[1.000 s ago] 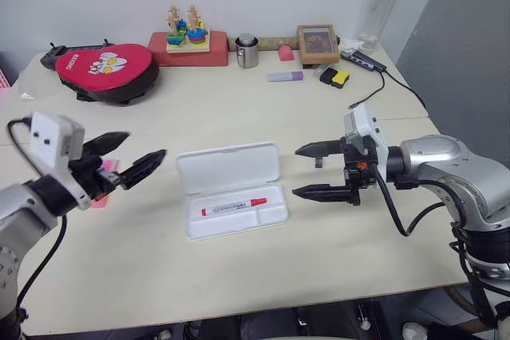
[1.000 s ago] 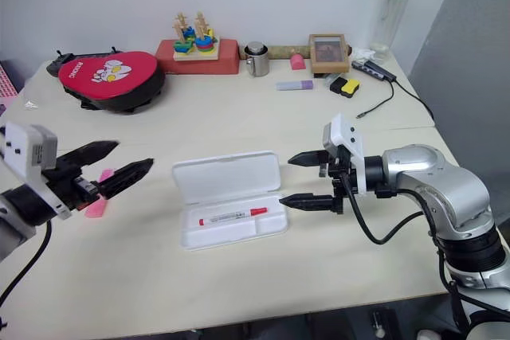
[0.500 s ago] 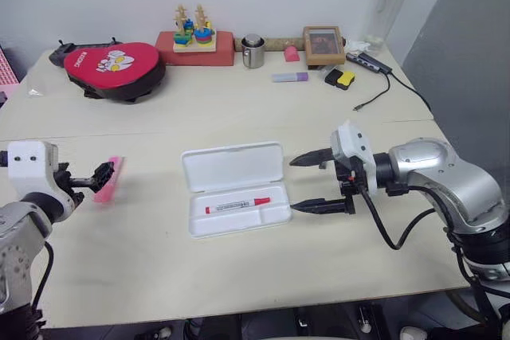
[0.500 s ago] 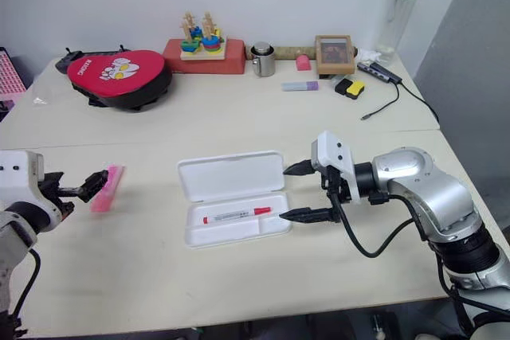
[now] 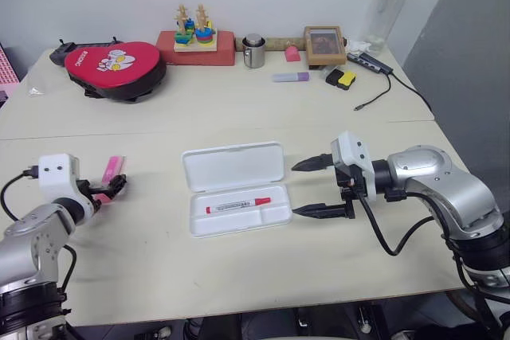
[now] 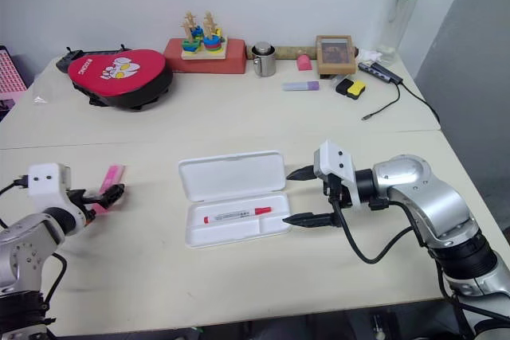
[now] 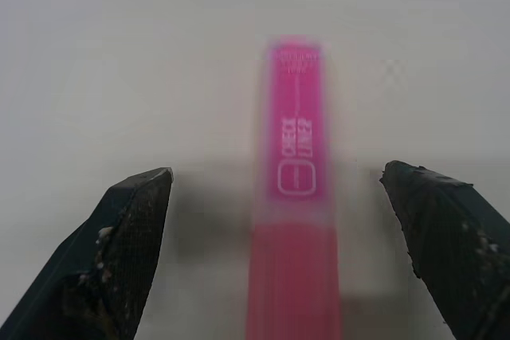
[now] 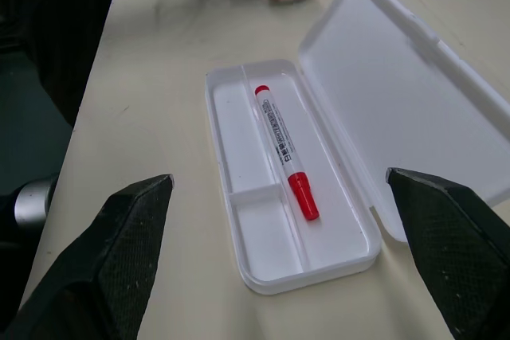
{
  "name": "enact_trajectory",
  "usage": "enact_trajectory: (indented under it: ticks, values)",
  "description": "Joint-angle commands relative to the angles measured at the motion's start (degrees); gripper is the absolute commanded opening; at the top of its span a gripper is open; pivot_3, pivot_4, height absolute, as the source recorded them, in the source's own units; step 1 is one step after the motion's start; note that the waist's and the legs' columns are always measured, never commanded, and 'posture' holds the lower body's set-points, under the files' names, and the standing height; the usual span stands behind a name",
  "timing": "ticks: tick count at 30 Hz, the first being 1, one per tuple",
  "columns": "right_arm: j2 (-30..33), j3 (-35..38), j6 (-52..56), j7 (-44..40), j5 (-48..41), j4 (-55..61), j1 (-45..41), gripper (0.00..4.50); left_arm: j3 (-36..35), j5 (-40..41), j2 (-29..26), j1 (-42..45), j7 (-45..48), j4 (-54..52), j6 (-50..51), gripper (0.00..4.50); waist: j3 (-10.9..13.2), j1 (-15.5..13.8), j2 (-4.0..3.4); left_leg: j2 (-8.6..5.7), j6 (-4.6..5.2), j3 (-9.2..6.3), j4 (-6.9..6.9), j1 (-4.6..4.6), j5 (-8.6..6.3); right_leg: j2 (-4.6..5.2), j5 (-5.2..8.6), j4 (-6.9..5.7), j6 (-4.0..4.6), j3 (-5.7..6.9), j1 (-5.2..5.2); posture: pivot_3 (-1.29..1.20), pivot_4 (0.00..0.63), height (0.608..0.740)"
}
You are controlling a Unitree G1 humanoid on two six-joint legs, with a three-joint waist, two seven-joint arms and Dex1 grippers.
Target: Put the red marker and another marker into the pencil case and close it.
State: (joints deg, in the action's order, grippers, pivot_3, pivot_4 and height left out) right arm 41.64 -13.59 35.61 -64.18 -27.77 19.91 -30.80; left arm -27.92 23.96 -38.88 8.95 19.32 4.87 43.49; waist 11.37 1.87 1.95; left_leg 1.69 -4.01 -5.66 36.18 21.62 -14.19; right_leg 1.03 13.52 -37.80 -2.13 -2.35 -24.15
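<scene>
The white pencil case (image 5: pixel 233 168) lies open at the table's middle, lid folded back. The red marker (image 5: pixel 237 205) rests in its long tray compartment. The other marker, a pink highlighter (image 5: pixel 112 169), lies flat on the table far to the left. My left gripper (image 5: pixel 110 188) sits low at the highlighter's near end. It is open, and in the left wrist view the highlighter (image 7: pixel 296 197) lies between the fingertips (image 7: pixel 139 205) with a gap on each side. My right gripper (image 5: pixel 296 189) hovers open just beside the case's right end, holding nothing.
Along the back edge stand a red padded pouch (image 5: pixel 111 69), a wooden stacking toy (image 5: pixel 191 25) on a red box, a metal cup (image 5: pixel 254 51), a picture frame (image 5: pixel 323 44), a pale purple marker (image 5: pixel 288 77), a yellow-black block (image 5: pixel 339 78) and a tall bottle (image 5: pixel 390 1). A cable (image 5: pixel 382 91) trails right.
My left gripper has come down and to the left, from above the table to the highlighter's near end. My right gripper has stayed open by the case, sinking a little.
</scene>
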Motion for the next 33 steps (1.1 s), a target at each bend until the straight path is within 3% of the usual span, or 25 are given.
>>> enact_trajectory:
  ticks: [1, 13, 21, 33]
  values:
    - [0.28, 1.17, -0.74, -0.25, 0.09, 1.35, -0.51, 4.5, 0.26, -0.66, -0.27, 0.76, -0.34, -0.28, 0.52, 3.74, 0.0, 0.0, 0.0, 0.0, 0.0, 0.0, 0.0, -0.02, 0.0, 0.0, 0.0, -0.02, 0.0, 0.0, 0.0, 0.0, 0.15, 0.74]
    - [0.2, 1.01, 0.92, -0.17, -0.32, 1.44, -2.34, 4.5, -0.55, -0.07, 0.58, 1.25, -1.24, -0.45, 1.08, 1.27, 0.0, 0.0, 0.0, -0.01, 0.0, 0.0, 0.0, -0.05, 0.0, 0.01, 0.0, -0.06, 0.0, 0.0, 0.01, 0.0, 0.15, 0.74]
    - [-0.06, 0.92, 1.55, 0.13, -0.36, 1.94, -2.67, 4.5, -0.34, -0.38, 0.67, 1.25, -1.92, -1.8, 0.96, 1.2, 0.0, 0.0, 0.0, -0.01, 0.0, 0.0, 0.0, -0.05, 0.0, 0.01, 0.0, -0.06, 0.0, -0.01, 0.02, 0.0, 0.15, 0.74]
    - [-5.43, 6.49, 6.8, 4.56, -6.55, 0.47, -7.09, 4.5, 0.09, -0.06, 1.27, 0.71, -1.85, -3.02, 1.16, 1.2, 0.0, 0.0, 0.0, -0.01, -0.01, 0.0, 0.0, -0.05, 0.0, 0.01, 0.0, -0.07, 0.0, -0.01, 0.01, 0.0, 0.15, 0.74]
